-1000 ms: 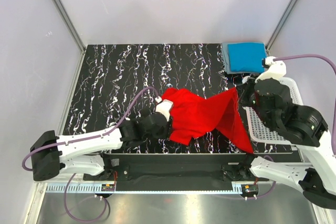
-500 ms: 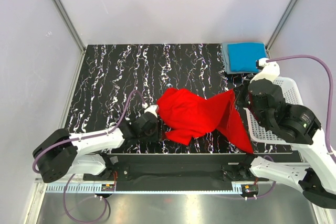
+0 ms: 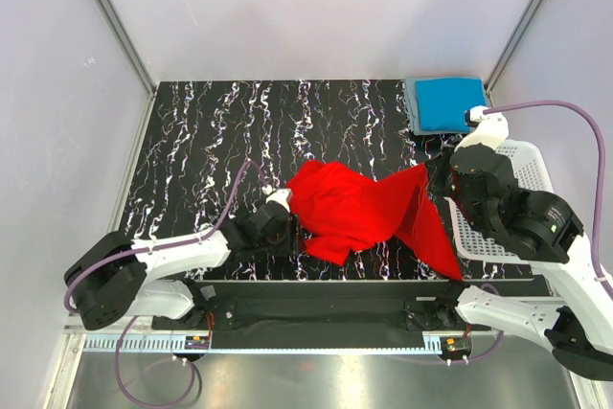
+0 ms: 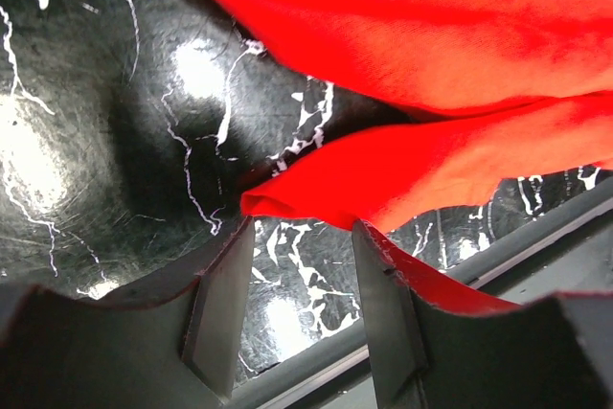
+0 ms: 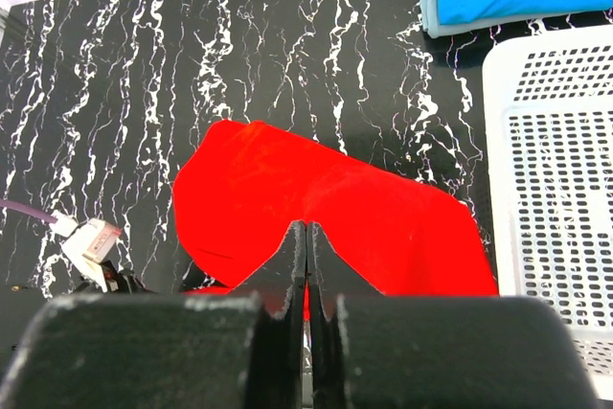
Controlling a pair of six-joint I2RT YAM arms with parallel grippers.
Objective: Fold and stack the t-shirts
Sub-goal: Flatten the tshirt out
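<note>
The red t-shirt (image 3: 359,208) lies crumpled at the table's front middle, its right part lifted. My right gripper (image 3: 437,179) is shut on the shirt's raised right edge; in the right wrist view the closed gripper (image 5: 306,235) pinches red cloth (image 5: 383,213). My left gripper (image 3: 287,222) is open at the shirt's left lower edge; in the left wrist view a red fold (image 4: 383,174) lies just ahead of the gripper (image 4: 302,237), not between the jaws. The folded blue t-shirt (image 3: 445,102) lies on the grey-blue one (image 3: 412,114) at the back right.
The white mesh basket (image 3: 532,155) stands at the right edge, partly under my right arm; it also shows in the right wrist view (image 5: 556,160). The table's front edge (image 4: 460,265) runs close below the left gripper. Black marbled tabletop (image 3: 211,141) stretches to the left and back.
My left gripper has let go of the red shirt and drawn back left, open, now at the shirt's lower left edge. The right arm shifted slightly left, still holding the cloth.
</note>
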